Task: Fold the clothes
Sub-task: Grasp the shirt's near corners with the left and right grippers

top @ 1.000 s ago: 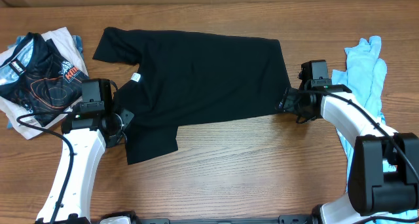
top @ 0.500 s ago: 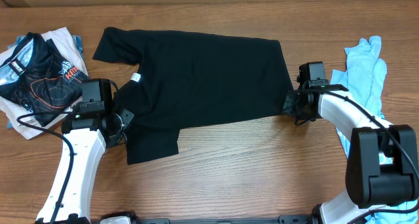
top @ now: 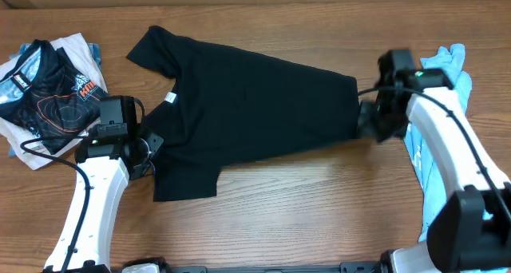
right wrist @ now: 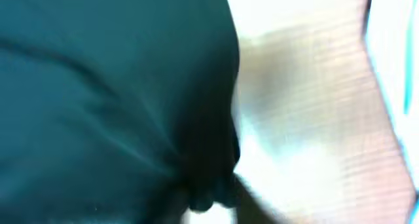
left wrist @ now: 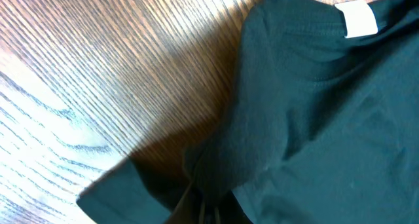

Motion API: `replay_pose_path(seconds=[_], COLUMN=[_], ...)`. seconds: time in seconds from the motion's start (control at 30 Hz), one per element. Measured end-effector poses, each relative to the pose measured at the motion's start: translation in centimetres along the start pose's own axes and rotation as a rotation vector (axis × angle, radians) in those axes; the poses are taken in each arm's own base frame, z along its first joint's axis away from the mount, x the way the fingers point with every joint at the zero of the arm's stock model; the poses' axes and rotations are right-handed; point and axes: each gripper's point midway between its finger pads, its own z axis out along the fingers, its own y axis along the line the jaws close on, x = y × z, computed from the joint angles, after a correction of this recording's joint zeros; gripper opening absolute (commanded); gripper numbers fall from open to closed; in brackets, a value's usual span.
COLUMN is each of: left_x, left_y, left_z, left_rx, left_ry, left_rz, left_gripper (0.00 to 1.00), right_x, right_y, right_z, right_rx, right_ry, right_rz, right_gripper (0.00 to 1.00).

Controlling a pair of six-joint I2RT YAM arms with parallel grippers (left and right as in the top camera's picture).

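Black T-shirt (top: 247, 97) lies spread across the counter (top: 319, 217), soft and floppy, your left claw (top: 152, 149) and right claw (top: 363, 121) each clenched on an opposite edge; pinch hems, not the loose middle.

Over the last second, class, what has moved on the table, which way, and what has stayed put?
The right gripper, shut on the black T-shirt at its hem, pulled to the right. This dragged the shirt that way and skewed it, and the far sleeve shifted right too. The left gripper kept its hold where it was. The jersey pile and the light blue T-shirt stayed put.
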Motion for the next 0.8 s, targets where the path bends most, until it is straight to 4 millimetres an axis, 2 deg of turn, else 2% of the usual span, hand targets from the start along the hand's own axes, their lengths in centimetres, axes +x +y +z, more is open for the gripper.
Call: replay_pose_path(seconds=[0.07,0.13,0.37,0.57,0.7,0.8], left_x=[0.0,0.0,0.0,0.0,-0.1,-0.1], left_y=[0.0,0.0,0.1,0.0,-0.1,-0.1], left_z=[0.0,0.0,0.0,0.0,0.0,0.0], left_rx=[0.000,-0.001,-0.002,0.001,0.003,0.003], left_ry=[0.000,0.000,0.002,-0.001,-0.003,-0.003], left_rz=[0.000,0.000,0.019,0.019,0.019,0.019], left_gripper=[0.04,0.04,0.04,0.04,0.04,0.04], right_x=[-1.9,-2.1,-1.2,0.6,-0.3,-2.2], right_y=[0.9,1.2,0.7,-0.1,0.1,1.0], right_z=[-0.9,-0.9,0.5,2.7,3.9,4.2], right_rx=[-0.038,-0.048,-0.025,-0.001,-0.021,-0.058], right_ry=[-0.081,-0.088,-0.016,0.048,-0.003,-0.083], right_rz=[-0.016,-0.018,-0.011,-0.006,-0.010,-0.019], right_gripper=[0.63,0.63,0.64,0.64,0.57,0.47])
